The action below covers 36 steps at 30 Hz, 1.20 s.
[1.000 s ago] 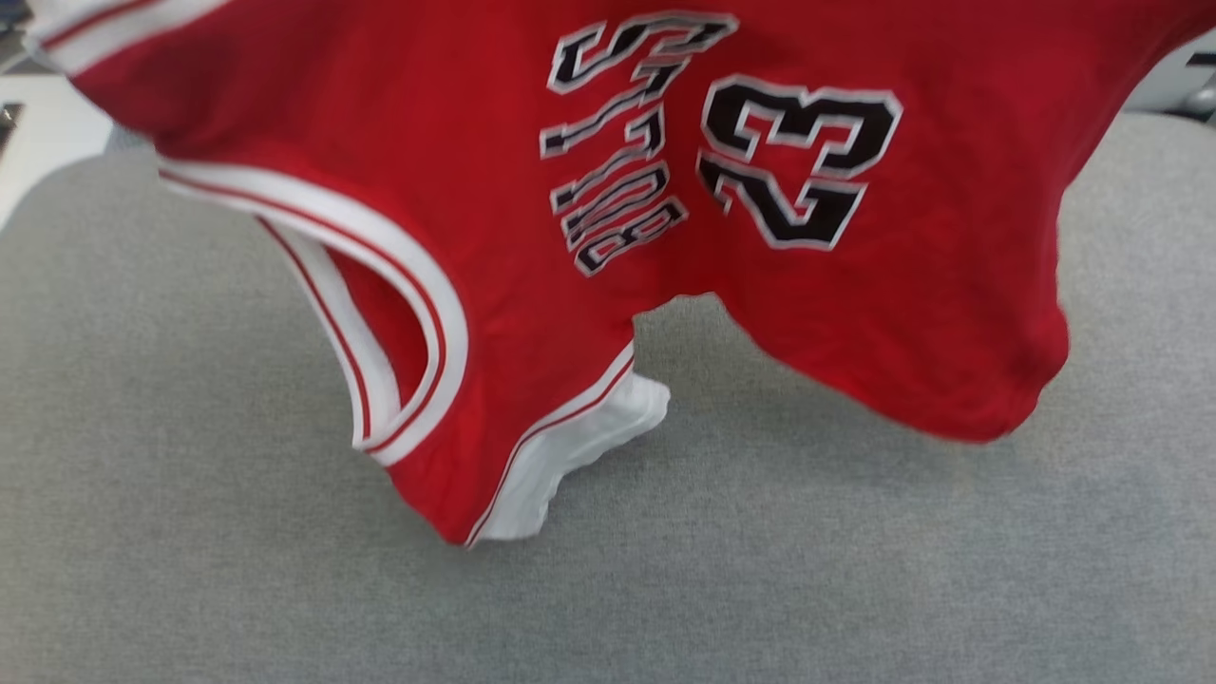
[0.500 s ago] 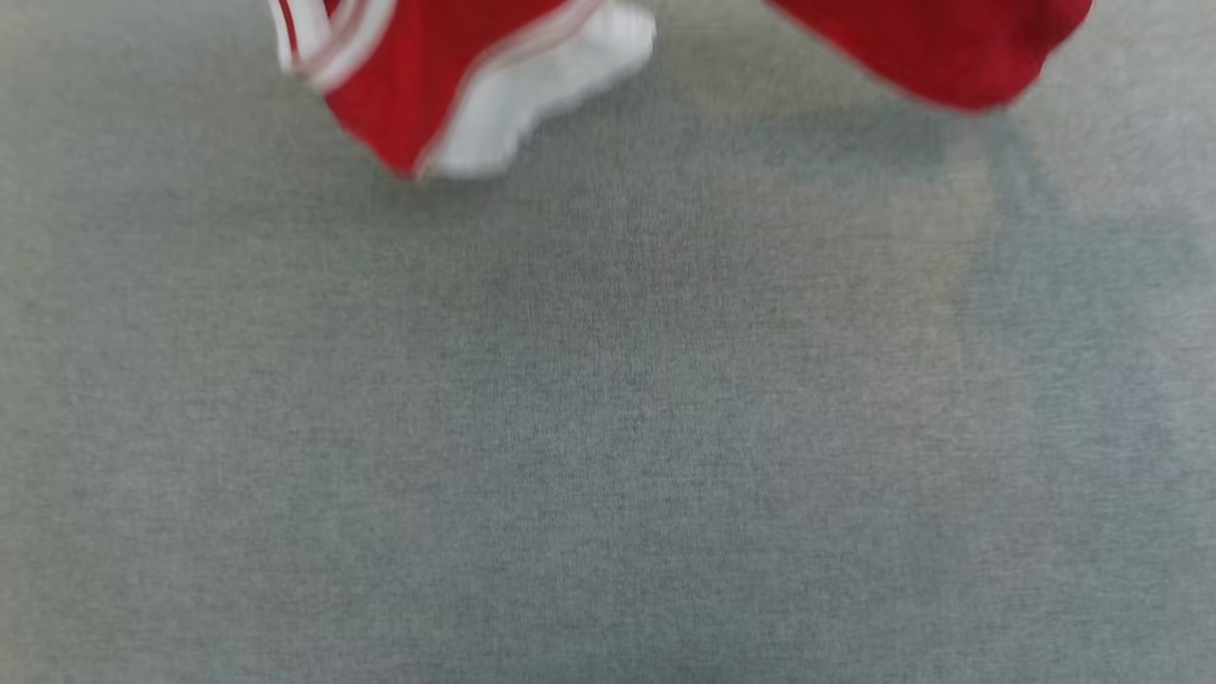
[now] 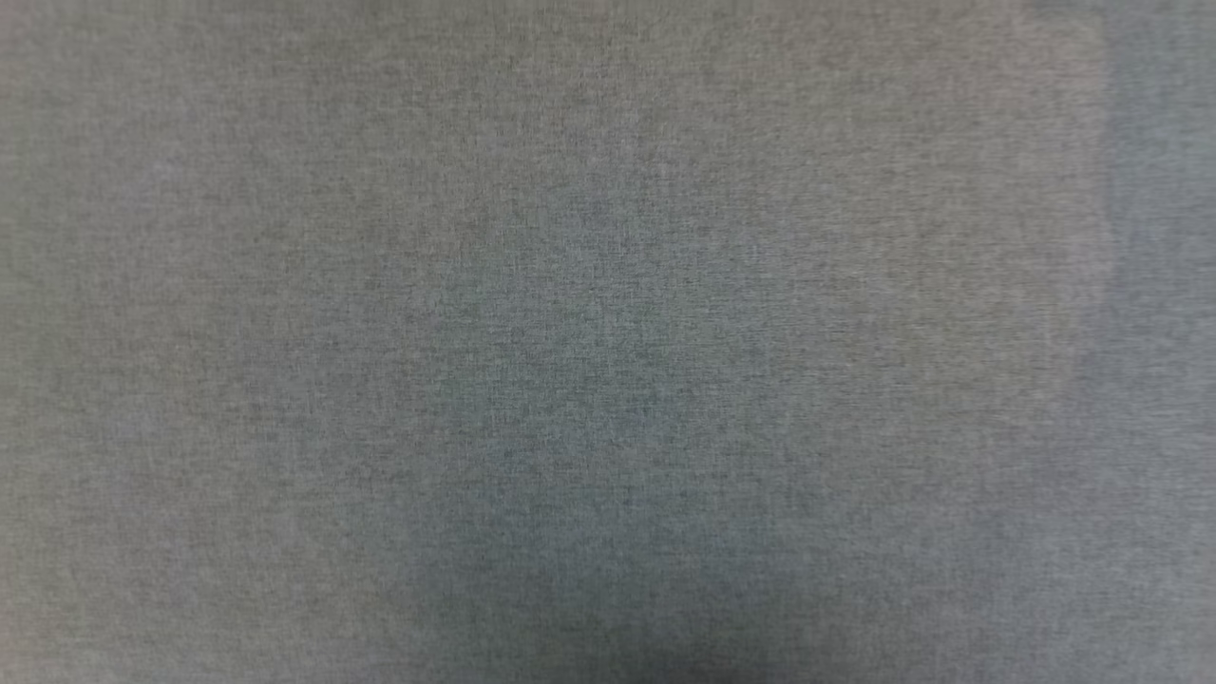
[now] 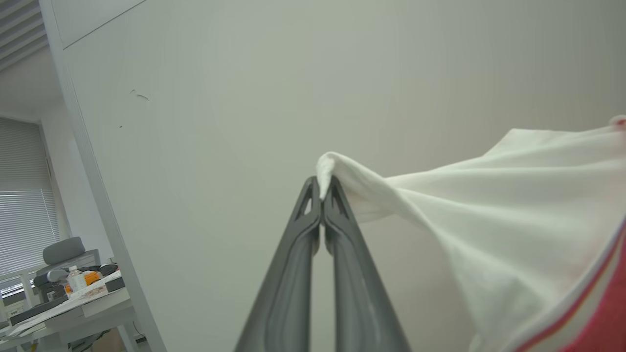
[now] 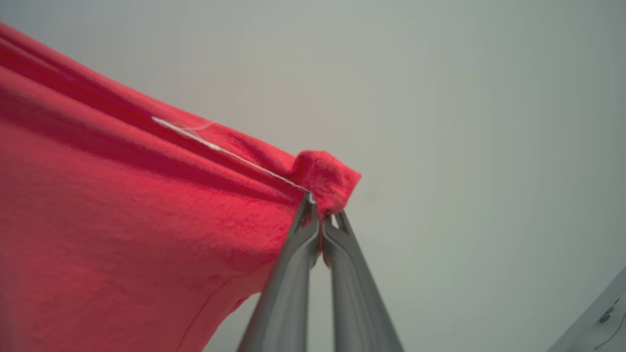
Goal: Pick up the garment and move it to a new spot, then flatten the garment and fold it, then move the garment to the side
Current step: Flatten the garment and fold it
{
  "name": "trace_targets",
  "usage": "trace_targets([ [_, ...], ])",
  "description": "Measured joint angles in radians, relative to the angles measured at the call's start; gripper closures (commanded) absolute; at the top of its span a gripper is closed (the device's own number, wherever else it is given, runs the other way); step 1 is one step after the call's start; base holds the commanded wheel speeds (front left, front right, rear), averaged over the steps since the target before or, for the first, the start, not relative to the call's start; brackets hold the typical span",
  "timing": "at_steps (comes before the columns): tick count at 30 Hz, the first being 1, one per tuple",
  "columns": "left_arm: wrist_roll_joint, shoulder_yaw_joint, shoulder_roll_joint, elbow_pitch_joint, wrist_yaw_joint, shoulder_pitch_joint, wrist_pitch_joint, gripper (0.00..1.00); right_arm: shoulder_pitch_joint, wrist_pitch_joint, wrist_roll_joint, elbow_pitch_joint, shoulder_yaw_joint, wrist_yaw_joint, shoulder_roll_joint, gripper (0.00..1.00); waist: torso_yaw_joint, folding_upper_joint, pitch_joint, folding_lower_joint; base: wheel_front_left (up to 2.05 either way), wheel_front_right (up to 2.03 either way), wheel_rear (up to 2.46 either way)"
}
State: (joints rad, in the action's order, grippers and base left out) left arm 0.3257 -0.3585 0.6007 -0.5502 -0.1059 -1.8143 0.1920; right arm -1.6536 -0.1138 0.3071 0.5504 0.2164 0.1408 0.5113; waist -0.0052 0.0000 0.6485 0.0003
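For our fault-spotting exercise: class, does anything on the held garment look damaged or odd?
Yes: a white thread lies loose across the red garment, ending by the right pincer; possibly stitching come undone.

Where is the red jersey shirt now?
Wrist views: the red jersey shirt hangs pinched, white sleeve in the left end effector, red corner in the right end effector.
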Motion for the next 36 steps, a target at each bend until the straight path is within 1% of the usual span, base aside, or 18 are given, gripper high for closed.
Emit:
trace_targets([
  [4, -0.004, -0.007, -0.039, -0.080, -0.002, -0.031, 0.054, 1.00, -0.032, 0.081, -0.040, 0.086, 0.020, 0.000, -0.024, 1.00, 0.011, 0.0000, 0.039, 0.0000, 0.00, 0.00, 0.00],
  [7, 0.002, -0.007, -0.074, -0.109, -0.006, -0.018, 0.063, 1.00, -0.028, 0.123, -0.042, 0.144, 0.042, -0.001, -0.035, 1.00, 0.025, 0.0000, 0.050, 0.0000, 0.00, 0.00, 0.00],
  [11, 0.010, 0.006, -0.117, -0.068, -0.010, 0.064, 0.064, 1.00, -0.007, 0.172, -0.042, 0.193, 0.081, -0.002, -0.030, 1.00, 0.044, 0.0000, 0.049, -0.0001, 0.00, 0.00, 0.00],
  [19, 0.010, 0.014, -0.189, 0.054, -0.014, 0.400, 0.064, 1.00, 0.180, 0.261, -0.002, 0.254, 0.178, -0.002, -0.026, 1.00, 0.055, 0.0000, -0.005, -0.0001, 0.00, 0.00, 0.00],
  [22, 0.010, 0.013, -0.200, 0.085, -0.017, 0.525, 0.064, 1.00, 0.261, 0.289, 0.031, 0.259, 0.215, -0.002, -0.025, 1.00, 0.058, 0.0000, -0.036, -0.0002, 0.00, 0.00, 0.00],
  [30, 0.010, 0.008, -0.230, 0.137, -0.021, 0.848, 0.064, 1.00, 0.483, 0.327, 0.112, 0.237, 0.327, -0.002, -0.015, 1.00, 0.061, 0.0000, -0.139, -0.0004, 0.00, 0.00, 0.00],
  [36, 0.014, -0.053, -0.242, 0.135, -0.022, 1.064, 0.064, 1.00, 0.653, 0.339, 0.184, 0.181, 0.416, -0.002, 0.003, 1.00, 0.065, 0.0000, -0.225, -0.0004, 0.00, 0.00, 0.00],
])
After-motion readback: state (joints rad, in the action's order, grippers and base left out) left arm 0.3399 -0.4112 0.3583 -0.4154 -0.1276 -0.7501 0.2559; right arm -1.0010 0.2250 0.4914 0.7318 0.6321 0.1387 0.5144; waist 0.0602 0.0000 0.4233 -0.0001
